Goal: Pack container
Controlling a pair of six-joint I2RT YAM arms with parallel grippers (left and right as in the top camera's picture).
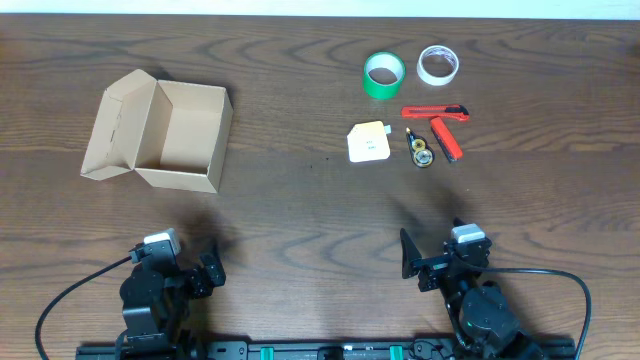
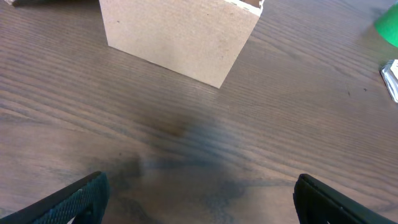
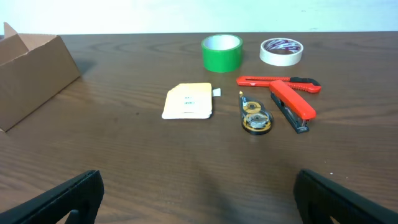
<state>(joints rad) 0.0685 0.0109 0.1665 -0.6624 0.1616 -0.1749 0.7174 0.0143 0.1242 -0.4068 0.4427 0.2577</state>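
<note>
The brown cardboard container [image 1: 185, 140] stands open at the left of the table, its flap lid [image 1: 118, 125] folded out to the left; it looks empty. It shows in the left wrist view [image 2: 180, 37] and at the left edge of the right wrist view [image 3: 31, 74]. At the right lie a green tape roll [image 1: 384, 75], a white tape roll [image 1: 438, 65], a red cutter [image 1: 435, 113], a red stapler [image 1: 446, 138], a small tape dispenser [image 1: 422, 152] and a cream pad [image 1: 369, 142]. My left gripper [image 1: 210, 268] and right gripper [image 1: 410, 262] are open and empty near the front edge.
The items also show in the right wrist view: green roll [image 3: 222, 53], white roll [image 3: 281, 51], cutter [image 3: 278, 81], stapler [image 3: 292, 107], dispenser [image 3: 256, 116], pad [image 3: 188, 101]. Bare wood lies between the container and the items.
</note>
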